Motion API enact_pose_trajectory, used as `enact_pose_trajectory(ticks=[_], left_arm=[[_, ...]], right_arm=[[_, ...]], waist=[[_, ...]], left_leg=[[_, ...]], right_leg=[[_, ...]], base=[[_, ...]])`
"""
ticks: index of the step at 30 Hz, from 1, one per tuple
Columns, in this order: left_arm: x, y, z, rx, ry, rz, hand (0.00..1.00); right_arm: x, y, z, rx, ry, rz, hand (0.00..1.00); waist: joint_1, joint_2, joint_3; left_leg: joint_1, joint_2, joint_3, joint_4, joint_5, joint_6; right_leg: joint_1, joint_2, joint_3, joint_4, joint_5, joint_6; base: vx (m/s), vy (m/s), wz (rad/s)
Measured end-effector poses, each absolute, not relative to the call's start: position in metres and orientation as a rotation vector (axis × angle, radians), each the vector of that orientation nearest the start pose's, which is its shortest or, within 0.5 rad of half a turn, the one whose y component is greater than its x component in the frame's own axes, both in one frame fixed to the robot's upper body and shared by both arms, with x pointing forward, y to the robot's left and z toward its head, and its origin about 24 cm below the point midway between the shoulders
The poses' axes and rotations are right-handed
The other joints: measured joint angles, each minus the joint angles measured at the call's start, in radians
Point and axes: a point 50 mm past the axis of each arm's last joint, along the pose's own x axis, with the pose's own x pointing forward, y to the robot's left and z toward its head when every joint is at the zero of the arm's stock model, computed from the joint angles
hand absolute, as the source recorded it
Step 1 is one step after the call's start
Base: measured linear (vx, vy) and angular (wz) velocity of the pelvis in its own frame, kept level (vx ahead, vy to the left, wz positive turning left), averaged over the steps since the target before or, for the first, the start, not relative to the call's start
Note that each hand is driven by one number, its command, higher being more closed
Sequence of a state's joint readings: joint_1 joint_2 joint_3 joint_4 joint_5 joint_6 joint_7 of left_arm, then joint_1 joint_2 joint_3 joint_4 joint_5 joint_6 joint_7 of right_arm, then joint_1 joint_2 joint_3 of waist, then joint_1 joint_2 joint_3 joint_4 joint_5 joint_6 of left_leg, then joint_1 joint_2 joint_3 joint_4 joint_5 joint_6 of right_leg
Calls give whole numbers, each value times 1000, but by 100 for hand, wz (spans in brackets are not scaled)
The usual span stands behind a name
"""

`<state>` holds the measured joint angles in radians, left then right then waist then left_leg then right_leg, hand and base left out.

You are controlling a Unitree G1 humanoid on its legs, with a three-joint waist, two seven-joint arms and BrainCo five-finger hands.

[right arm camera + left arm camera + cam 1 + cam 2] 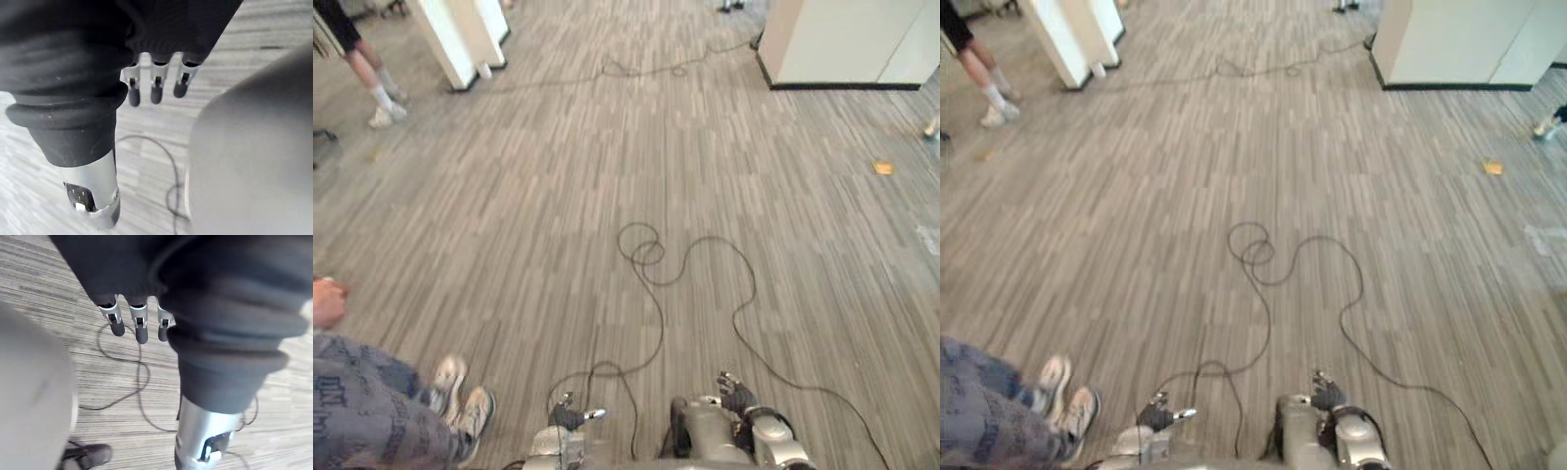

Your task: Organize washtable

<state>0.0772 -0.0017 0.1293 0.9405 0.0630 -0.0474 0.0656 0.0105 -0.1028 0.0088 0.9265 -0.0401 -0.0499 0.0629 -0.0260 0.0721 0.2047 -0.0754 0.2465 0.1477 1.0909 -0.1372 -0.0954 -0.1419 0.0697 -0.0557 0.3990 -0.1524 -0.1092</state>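
Both hands hang low at the near edge of the head views, the left hand (pixel 570 415) and the right hand (pixel 736 395) apart over striped grey carpet (pixel 558 196). A person's shoes (pixel 473 411) stand just beside the left hand. Open floor stretches ahead to a white post (pixel 460 39) far left and a white cabinet (pixel 847 39) far right, with another person's legs (pixel 372 83) near the post.

Left wrist view: fingers (pixel 141 330) straight and loose above the carpet.

Right wrist view: fingers (pixel 156 90) likewise straight.

Where the washtable stands cannot be told.
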Motion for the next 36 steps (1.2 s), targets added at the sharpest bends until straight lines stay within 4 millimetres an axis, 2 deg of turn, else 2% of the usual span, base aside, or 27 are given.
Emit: enact_pose_trajectory(ticks=[2,3,5,6,8,10,11,12,13,14,15,16,18,19,22,23,24,25,27,28,29,30,31,32,33,34,36], left_arm=[[124,179,-148,36,950,179,0],[125,179,-147,32,934,184,0],[130,179,-144,27,907,185,0],[130,179,-144,27,901,185,0],[129,176,-144,19,901,182,0],[133,177,-143,17,886,182,0],[133,181,-142,28,885,187,0],[131,183,-143,29,894,193,0],[131,183,-144,31,897,192,0],[129,188,-145,50,910,189,0],[129,192,-145,62,918,189,0],[128,195,-146,75,937,187,0],[125,190,-150,76,972,171,0],[121,186,-153,90,999,140,0],[121,185,-153,93,1005,135,0],[121,184,-153,94,1006,133,0],[121,183,-154,92,1006,129,0],[120,179,-154,98,1011,110,0],[120,176,-155,97,1018,94,0],[121,171,-155,84,1013,83,0],[126,169,-154,80,1001,79,0],[120,169,-155,48,1011,111,0],[118,172,-155,36,1006,135,0],[120,170,-153,4,984,164,0],[121,169,-151,-10,972,173,0],[122,169,-151,-5,968,173,0],[123,182,-147,25,938,188,0]], right_arm=[[144,-181,-142,-97,920,35,0],[139,-182,-145,-95,946,33,0],[135,-184,-148,-96,974,28,0],[134,-183,-150,-89,989,25,0],[132,-184,-151,-88,999,22,0],[125,-184,-153,-83,1023,18,0],[118,-184,-156,-76,1042,14,0],[116,-184,-156,-70,1048,10,0],[116,-184,-157,-57,1047,-1,0],[116,-179,-157,-30,1046,-9,0],[117,-176,-157,-24,1041,-3,0],[118,-174,-157,-18,1036,3,0],[120,-178,-155,-12,1014,-18,0],[126,-182,-152,-19,981,-27,0],[134,-183,-147,-13,936,-34,0],[135,-183,-146,-7,929,-37,0],[138,-184,-145,1,921,-42,0],[139,-187,-144,8,916,-61,0],[139,-189,-144,9,924,-71,0],[141,-189,-144,15,918,-77,0],[144,-193,-142,9,904,-84,0],[147,-193,-139,-14,891,-70,0],[144,-191,-140,-23,893,-58,0],[143,-193,-139,-37,890,-50,0],[142,-195,-139,-36,898,-58,0],[139,-194,-141,-32,915,-62,0],[129,-187,-147,-13,962,-59,0]], waist=[[12,-22,2],[25,-28,2],[44,-30,1],[46,-33,1],[50,-21,-4],[71,-30,-13],[78,-51,-38],[77,-70,-49],[75,-71,-53],[62,-111,-61],[51,-132,-59],[39,-145,-53],[37,-126,-39],[24,-99,-25],[6,-101,-23],[3,-102,-22],[-10,-104,-23],[-21,-88,-27],[-18,-75,-35],[-11,-74,-28],[-22,-68,-18],[-22,-48,-21],[-20,-50,-24],[-7,-3,-11],[3,20,-11],[10,10,-11],[29,-39,-7]], left_leg=[[-95,-8,53,8,-13,20],[-148,-21,93,-68,-35,51],[-206,-75,124,-323,-48,45],[-210,-118,127,-578,-23,16],[-221,-137,124,-872,35,-34],[-261,-146,113,-871,104,49],[-269,-191,97,-834,150,99],[-267,-206,95,-802,158,120],[-252,-215,98,-794,160,123],[-210,-265,105,-786,120,172],[-168,-296,98,-784,76,194],[-101,-330,80,-786,32,214],[28,-344,54,-808,-25,221],[129,-337,28,-845,-57,229],[265,-329,-39,-909,-105,228],[290,-326,-56,-927,-115,227],[336,-317,-85,-962,-135,212],[379,-294,-118,-997,-148,185],[392,-251,-144,-943,-166,149],[382,-249,-143,-867,-130,90],[366,-262,-139,-794,-104,55],[292,-241,-111,-539,-45,-14],[235,-227,-88,-385,29,-39],[118,-130,-26,-99,44,-44],[17,-48,23,58,4,18],[-22,-31,47,85,-5,30],[-126,-21,105,6,-32,58]], right_leg=[[134,-4,39,-92,-21,-3],[192,-12,65,-146,-21,-2],[276,-32,99,-220,-14,15],[325,-46,117,-270,-20,30],[390,-47,144,-341,-37,54],[440,-63,170,-360,-86,77],[426,-98,183,-296,-127,106],[367,-115,195,-139,-155,154],[334,-122,197,-34,-164,171],[263,-146,203,186,-140,231],[214,-158,219,340,-64,331],[150,-170,212,534,-19,341],[66,-173,143,658,-94,218],[-9,-155,83,614,-166,165],[-155,-124,32,369,-180,143],[-180,-122,23,286,-159,153],[-210,-120,0,95,-60,149],[-219,-102,-29,-2,88,144],[-214,-72,-29,35,161,96],[-219,-110,-69,137,138,109],[-235,-114,-92,221,114,83],[-181,-85,-122,176,65,88],[-130,-83,-128,99,54,79],[-56,-39,-129,79,-3,72],[21,-9,-121,43,-37,61],[63,-10,-113,21,-48,58],[210,-28,-80,-93,-66,67]], base=[[622,-28,-42],[495,60,-56],[530,113,-52],[429,123,-36],[508,223,-49],[553,339,-50],[654,399,-38],[675,394,-33],[668,376,-11],[656,356,15],[766,388,40],[633,286,40],[675,253,33],[615,213,46],[680,104,64],[804,49,68],[707,17,79],[576,14,79],[802,-9,51],[954,-34,32],[709,-67,12],[500,-118,3],[561,-149,-21],[561,-79,-35],[597,-24,-38],[752,33,-30],[679,22,-24]])
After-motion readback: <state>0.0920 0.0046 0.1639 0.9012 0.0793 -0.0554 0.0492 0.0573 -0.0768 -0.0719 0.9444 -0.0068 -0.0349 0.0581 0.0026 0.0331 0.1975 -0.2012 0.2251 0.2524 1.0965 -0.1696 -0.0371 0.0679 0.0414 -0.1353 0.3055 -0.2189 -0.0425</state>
